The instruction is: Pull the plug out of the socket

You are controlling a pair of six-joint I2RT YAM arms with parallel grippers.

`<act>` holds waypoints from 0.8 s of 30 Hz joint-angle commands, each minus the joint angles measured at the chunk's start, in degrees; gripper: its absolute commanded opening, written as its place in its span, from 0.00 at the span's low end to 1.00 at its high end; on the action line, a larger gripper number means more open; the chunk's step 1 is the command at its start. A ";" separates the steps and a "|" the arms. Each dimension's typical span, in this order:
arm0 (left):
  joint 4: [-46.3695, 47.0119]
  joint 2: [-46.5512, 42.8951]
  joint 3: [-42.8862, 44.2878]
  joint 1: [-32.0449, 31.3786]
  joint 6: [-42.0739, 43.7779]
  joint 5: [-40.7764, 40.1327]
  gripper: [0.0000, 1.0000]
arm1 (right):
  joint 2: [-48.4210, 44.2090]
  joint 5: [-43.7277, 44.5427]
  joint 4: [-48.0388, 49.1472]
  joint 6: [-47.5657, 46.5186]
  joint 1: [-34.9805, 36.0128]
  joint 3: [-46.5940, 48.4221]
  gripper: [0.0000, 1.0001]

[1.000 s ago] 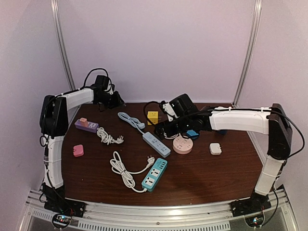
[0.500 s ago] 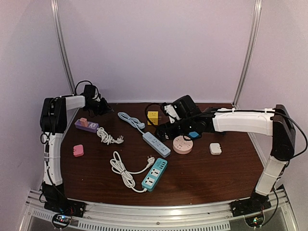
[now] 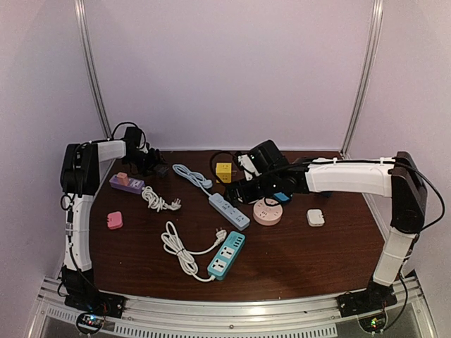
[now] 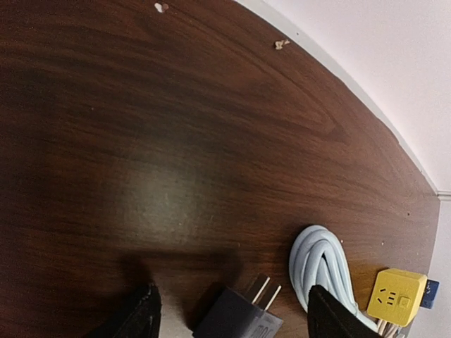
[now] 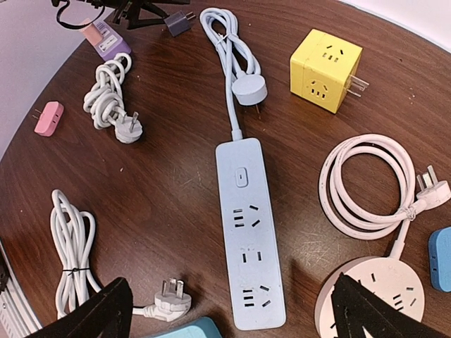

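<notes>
Left arm (image 3: 106, 149): a second ago it was raised above the back-left corner; now it has come down low over the table (image 3: 296, 253).
Left gripper (image 4: 234, 304): its jaws were nearly together half a second ago and now stand spread. Neither of its fingers (image 4: 141, 318) touches anything.
Meaning for the task: the grip looks to have just been let go and the load set down. By this reading the pull is already done and only the retreat is left.
Right gripper (image 5: 236, 311): unchanged, with jaws spread wide and holding nothing. It hovers with the pale blue strip (image 5: 248, 232) directly below the gap.
Purple socket strip (image 3: 127, 184): it lies flat, nearer the arm bases than the left jaws and apart from them. A pink adapter (image 3: 121, 176) sits on its far end, and no dark plug is seated in it.
Dark plug (image 4: 238, 324): it rests on the bare wood inside the left jaws' gap, about midway between them and free of both. In the top view it shows as a small dark block (image 3: 162, 170) just to the right of the gripper. It is a squat, boxy body of matte charcoal, lying on its side at a slant.
Prongs (image 4: 262, 290): there are two flat, bright and straight blades. They point away from the wrist and out past the fingertips.
</notes>
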 commanded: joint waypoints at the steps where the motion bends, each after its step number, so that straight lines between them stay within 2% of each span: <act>1: -4.80 -2.37 2.64 0.00 2.77 -4.13 0.75 | -0.10 1.96 -0.52 1.52 -0.09 1.92 1.00; 7: -9.87 -7.38 4.85 -1.67 6.58 -10.90 0.78 | -0.05 2.10 -0.90 1.27 -0.16 2.04 1.00; 12: -16.93 -13.74 3.95 -4.43 6.66 -24.59 0.79 | 0.10 2.77 -1.69 -0.18 0.00 2.50 1.00; 14: -21.49 -15.97 3.42 -5.26 3.48 -33.20 0.79 | 0.21 3.12 -1.68 -0.54 0.00 2.48 1.00; 17: -26.73 -19.92 0.11 -5.49 -6.19 -43.83 0.77 | 0.08 2.77 -0.90 -0.83 0.01 2.13 1.00; 20: -29.48 -22.47 -3.23 -5.40 -14.15 -49.75 0.74 | -0.11 1.62 0.39 -0.84 0.00 1.38 1.00; 24: -32.30 -22.20 -3.15 -5.27 -20.45 -51.71 0.69 | -0.20 0.26 1.17 -1.10 0.01 0.89 1.00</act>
